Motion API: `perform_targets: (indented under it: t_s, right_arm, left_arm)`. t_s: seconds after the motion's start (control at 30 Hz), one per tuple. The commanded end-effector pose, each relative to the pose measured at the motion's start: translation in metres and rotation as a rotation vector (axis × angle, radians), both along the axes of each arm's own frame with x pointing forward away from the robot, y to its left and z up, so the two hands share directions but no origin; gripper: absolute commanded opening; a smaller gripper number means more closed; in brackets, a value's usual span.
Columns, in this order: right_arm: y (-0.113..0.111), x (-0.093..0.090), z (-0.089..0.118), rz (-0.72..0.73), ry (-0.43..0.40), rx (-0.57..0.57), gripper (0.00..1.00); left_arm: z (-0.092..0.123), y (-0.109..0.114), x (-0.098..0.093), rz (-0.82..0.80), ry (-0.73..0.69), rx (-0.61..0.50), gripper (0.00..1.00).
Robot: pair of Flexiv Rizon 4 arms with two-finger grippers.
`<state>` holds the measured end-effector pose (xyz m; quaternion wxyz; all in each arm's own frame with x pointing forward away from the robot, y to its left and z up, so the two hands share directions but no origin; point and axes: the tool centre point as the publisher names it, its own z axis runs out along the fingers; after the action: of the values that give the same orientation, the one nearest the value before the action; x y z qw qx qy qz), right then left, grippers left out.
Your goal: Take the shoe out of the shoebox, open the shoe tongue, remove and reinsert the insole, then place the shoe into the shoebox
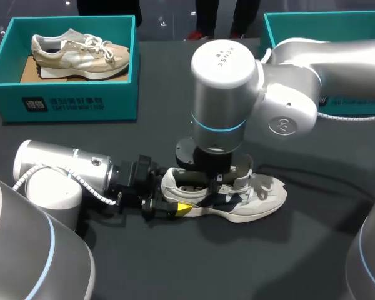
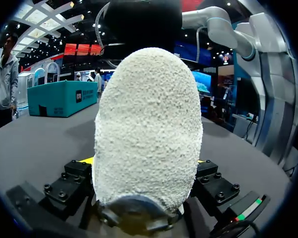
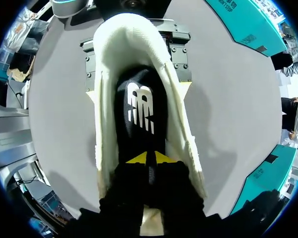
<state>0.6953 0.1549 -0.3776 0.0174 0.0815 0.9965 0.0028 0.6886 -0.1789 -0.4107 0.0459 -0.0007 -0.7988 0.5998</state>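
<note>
A cream and white shoe (image 1: 256, 199) lies on its sole on the dark table (image 1: 312, 256), toe to the right. My left gripper (image 1: 170, 207) holds its heel from the left. In the left wrist view the fuzzy cream heel (image 2: 148, 129) fills the space between the two fingers, which press on both sides. From above, my right gripper (image 3: 149, 159) reaches down into the shoe's opening, its yellow tips together on the black insole (image 3: 139, 101) with a white logo. The cream collar (image 3: 105, 79) surrounds the insole. My left gripper's fingers (image 3: 181, 54) flank the heel there.
A teal shoebox (image 1: 69, 103) at the back left holds a second beige shoe (image 1: 81, 53). Another teal box (image 1: 325, 25) stands at the back right. My right arm's large wrist (image 1: 222, 94) hangs over the shoe and hides its middle.
</note>
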Motion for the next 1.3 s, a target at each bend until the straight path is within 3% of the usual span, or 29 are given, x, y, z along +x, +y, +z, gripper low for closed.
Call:
perform_targets:
  t_s: [0.03, 0.2, 0.57, 0.67, 0.8, 1.07, 1.3]
  right_arm:
    - [-0.005, 0.002, -0.004, 0.005, 0.019, 0.03, 0.27]
    - [-0.003, 0.005, -0.012, 0.002, 0.042, 0.036, 0.4]
    - [0.001, -0.004, -0.038, 0.011, 0.18, 0.042, 0.42]
    - [0.001, -0.012, -0.046, -0.001, 0.216, 0.046, 0.34]
    - [-0.001, -0.021, -0.049, -0.014, 0.231, 0.055, 0.0]
    - [-0.008, -0.032, -0.044, -0.025, 0.226, 0.082, 0.0]
    - [-0.02, -0.034, -0.029, -0.026, 0.158, 0.176, 0.0]
  left_arm:
    - [-0.001, 0.002, -0.002, 0.001, -0.001, 0.002, 0.0]
    - [-0.001, 0.002, -0.002, 0.001, -0.001, 0.002, 0.0]
    - [-0.001, 0.002, -0.002, 0.001, -0.001, 0.002, 0.0]
    - [-0.001, 0.002, -0.002, 0.001, -0.001, 0.002, 0.0]
    - [-0.001, 0.002, -0.002, 0.001, -0.001, 0.002, 0.0]
    - [-0.001, 0.002, -0.002, 0.001, -0.001, 0.002, 0.0]
    - [-0.001, 0.002, -0.002, 0.001, -0.001, 0.002, 0.0]
